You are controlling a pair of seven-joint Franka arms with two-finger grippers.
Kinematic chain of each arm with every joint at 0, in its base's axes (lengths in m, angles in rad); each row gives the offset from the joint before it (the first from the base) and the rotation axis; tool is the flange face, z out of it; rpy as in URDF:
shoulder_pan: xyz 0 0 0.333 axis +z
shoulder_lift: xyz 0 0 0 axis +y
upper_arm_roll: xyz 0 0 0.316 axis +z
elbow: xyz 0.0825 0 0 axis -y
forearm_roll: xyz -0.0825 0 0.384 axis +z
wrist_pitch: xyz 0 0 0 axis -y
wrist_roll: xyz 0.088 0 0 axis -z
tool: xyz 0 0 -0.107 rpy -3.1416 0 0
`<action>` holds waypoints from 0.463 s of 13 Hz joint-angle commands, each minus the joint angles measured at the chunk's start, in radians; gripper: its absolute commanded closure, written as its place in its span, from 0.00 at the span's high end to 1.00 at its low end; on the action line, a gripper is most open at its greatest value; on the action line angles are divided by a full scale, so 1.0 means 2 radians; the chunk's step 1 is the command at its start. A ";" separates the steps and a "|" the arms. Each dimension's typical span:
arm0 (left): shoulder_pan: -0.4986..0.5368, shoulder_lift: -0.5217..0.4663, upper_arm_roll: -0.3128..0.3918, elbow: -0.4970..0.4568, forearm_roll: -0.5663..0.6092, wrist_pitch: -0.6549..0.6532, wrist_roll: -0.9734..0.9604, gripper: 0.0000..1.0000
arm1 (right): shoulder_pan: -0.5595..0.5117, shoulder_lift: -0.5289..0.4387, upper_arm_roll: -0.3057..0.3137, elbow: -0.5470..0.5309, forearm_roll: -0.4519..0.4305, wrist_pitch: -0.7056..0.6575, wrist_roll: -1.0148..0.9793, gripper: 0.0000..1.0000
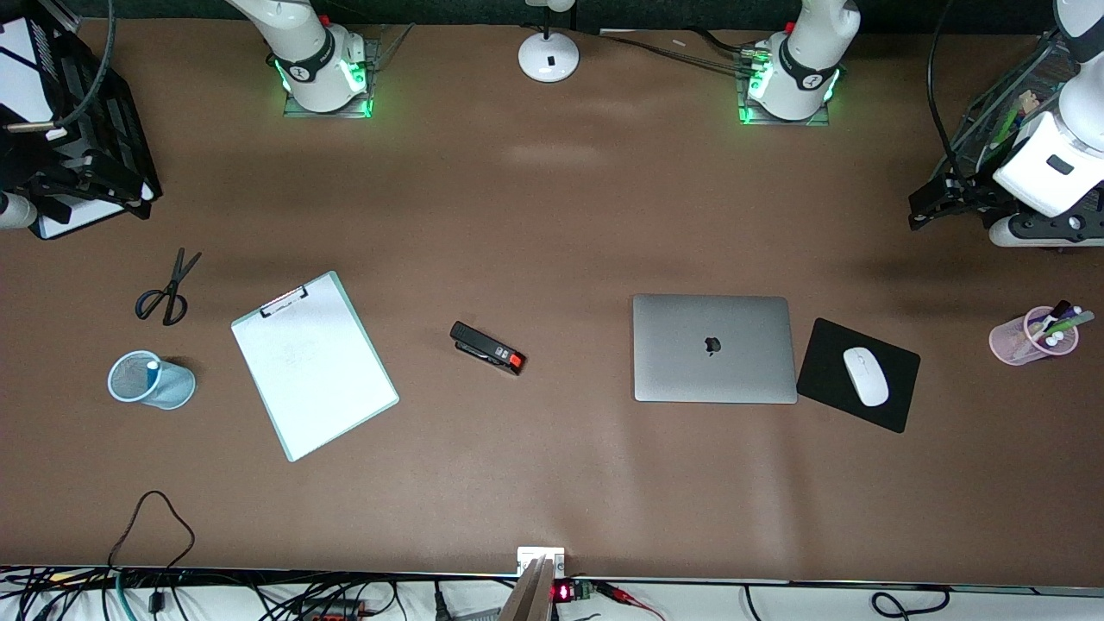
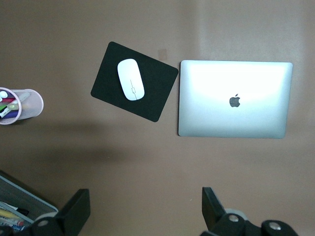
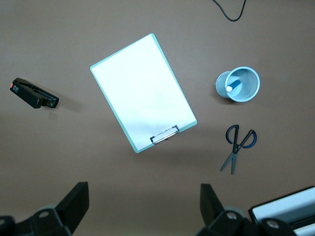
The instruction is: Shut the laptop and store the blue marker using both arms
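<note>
Two grippers: both mine, both up in the air with nothing between the fingers.
Left gripper [image 2: 142,211]: held high at the left arm's end of the table, over bare brown table [image 1: 552,216] beside a wire mesh tray [image 2: 19,206]; my fingers [image 2: 76,209] stand wide apart and empty.
Right gripper [image 3: 142,211]: held high at the right arm's end of the table, over bare table next to a black paper tray [image 1: 78,129]; these fingers [image 3: 74,206] are spread wide too and hold nothing.
Laptop [image 1: 713,348]: lies flat on the table with its lid down and the dark apple logo facing up, toward the left arm's end.
Mouse pad [image 1: 897,379]: black, turned at an angle, just beside the laptop on the side toward the left arm's end, with a white mouse [image 1: 865,376] on it.
Pink cup [image 1: 1026,338]: standing upright past the mouse pad, coloured markers sticking out of its mouth.
Blue marker [image 1: 153,373]: inside a pale blue mesh cup [image 1: 151,379], white end showing at the cup's mouth, toward the right arm's end.
Scissors [image 1: 166,293]: black-handled, farther from the front camera than the mesh cup.
Clipboard [image 1: 314,364]: white sheet on a mint board, between the mesh cup and a black stapler [image 1: 487,348].
Stapler: lies between the clipboard and the laptop, apart from both.
</note>
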 commanded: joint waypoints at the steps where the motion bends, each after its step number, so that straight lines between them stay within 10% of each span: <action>1: -0.002 0.011 0.001 0.020 -0.003 -0.010 0.005 1.00 | 0.005 -0.013 -0.002 -0.011 0.007 -0.010 0.010 1.00; 6: -0.004 0.011 0.001 0.020 -0.003 -0.010 0.008 1.00 | 0.005 -0.013 -0.001 -0.011 0.005 -0.011 0.010 1.00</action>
